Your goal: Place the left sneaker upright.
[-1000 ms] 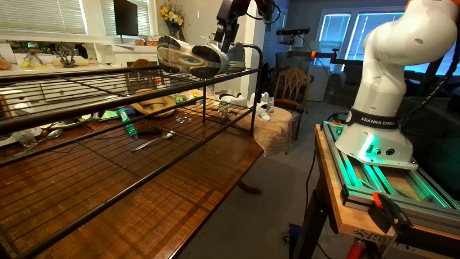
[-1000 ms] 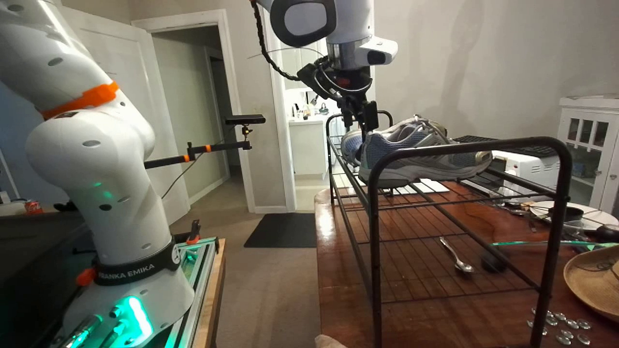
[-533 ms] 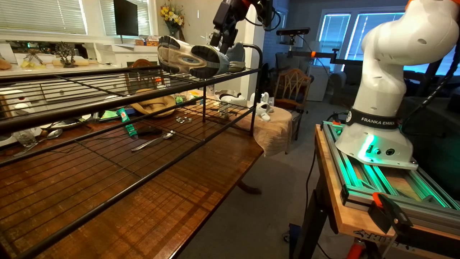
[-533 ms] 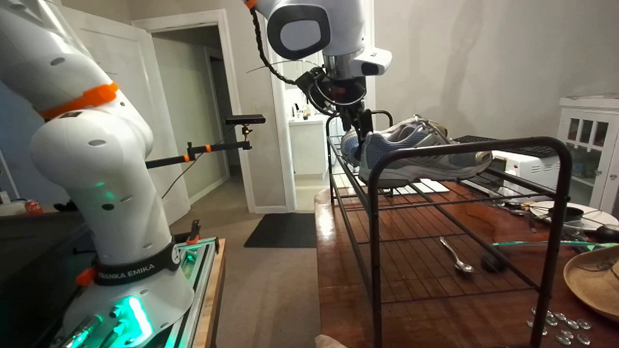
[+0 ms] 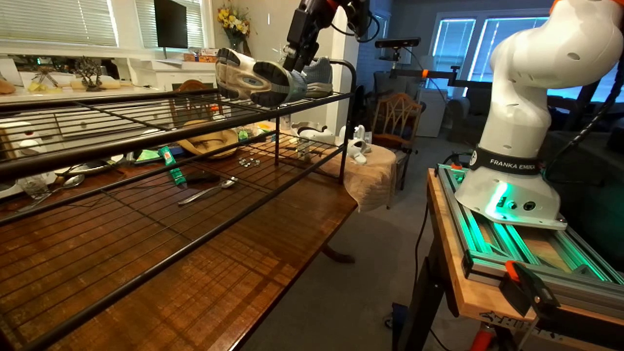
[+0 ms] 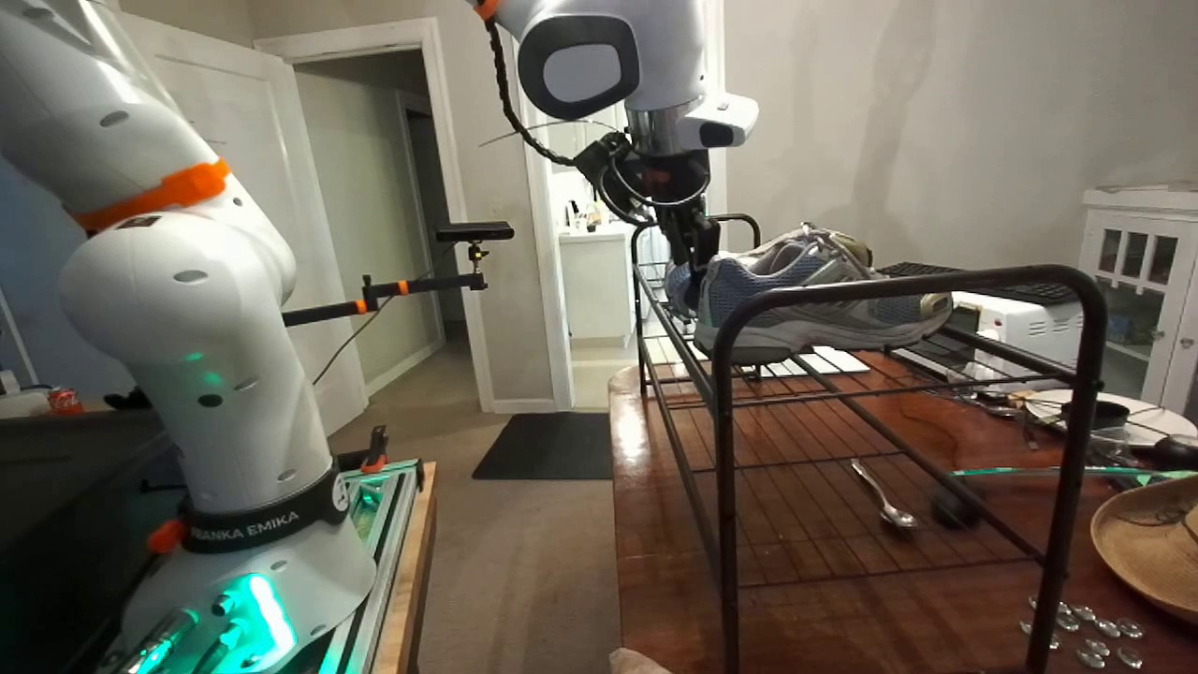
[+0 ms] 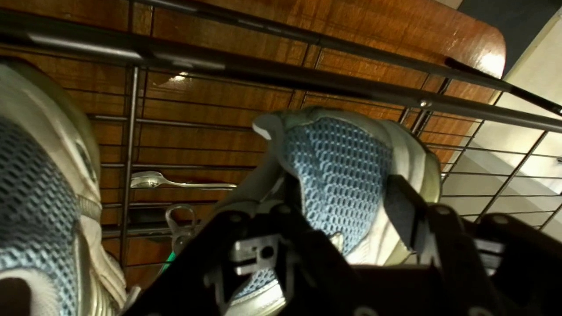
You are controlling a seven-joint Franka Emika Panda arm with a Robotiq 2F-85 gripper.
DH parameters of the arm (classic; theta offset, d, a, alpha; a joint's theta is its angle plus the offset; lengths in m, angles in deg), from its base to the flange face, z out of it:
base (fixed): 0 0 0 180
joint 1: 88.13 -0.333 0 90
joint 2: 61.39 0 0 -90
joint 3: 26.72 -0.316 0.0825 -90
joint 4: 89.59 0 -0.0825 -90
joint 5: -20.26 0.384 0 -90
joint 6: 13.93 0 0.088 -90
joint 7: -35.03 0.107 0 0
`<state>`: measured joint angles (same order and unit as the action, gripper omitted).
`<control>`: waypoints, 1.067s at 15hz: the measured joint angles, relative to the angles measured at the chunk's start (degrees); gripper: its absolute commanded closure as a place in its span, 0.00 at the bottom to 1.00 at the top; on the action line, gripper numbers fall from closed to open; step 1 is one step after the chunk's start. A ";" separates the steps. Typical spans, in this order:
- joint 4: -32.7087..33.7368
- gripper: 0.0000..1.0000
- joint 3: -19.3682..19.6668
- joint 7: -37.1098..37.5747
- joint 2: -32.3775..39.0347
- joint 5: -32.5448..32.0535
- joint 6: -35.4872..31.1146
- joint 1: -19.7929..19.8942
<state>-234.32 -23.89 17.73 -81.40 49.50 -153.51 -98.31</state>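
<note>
Near the desk's [image 5: 287, 239] robot-side edge: wire rack [image 6: 724, 468]
Left running sneaker [image 5: 247, 80]: tipped sideways, top tier
Gripper [image 7: 346, 195]: clamped on that sneaker's heel
Matching sneaker [image 6: 814, 323]: upright

Bluish windows [image 5: 453, 46] glow; polished tabletop [image 7: 476, 48] glares; floor [image 5: 375, 253] dim.

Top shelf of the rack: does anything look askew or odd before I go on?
The left sneaker lies tipped on its side atop the rack, its sole facing out in an exterior view. It looks odd because its mate beside it stands upright.
</note>
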 measured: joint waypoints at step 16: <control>5.06 0.97 -1.31 -2.54 0.24 -16.48 2.77 0.51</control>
<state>-229.27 -25.20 15.20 -81.16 33.02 -150.74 -97.80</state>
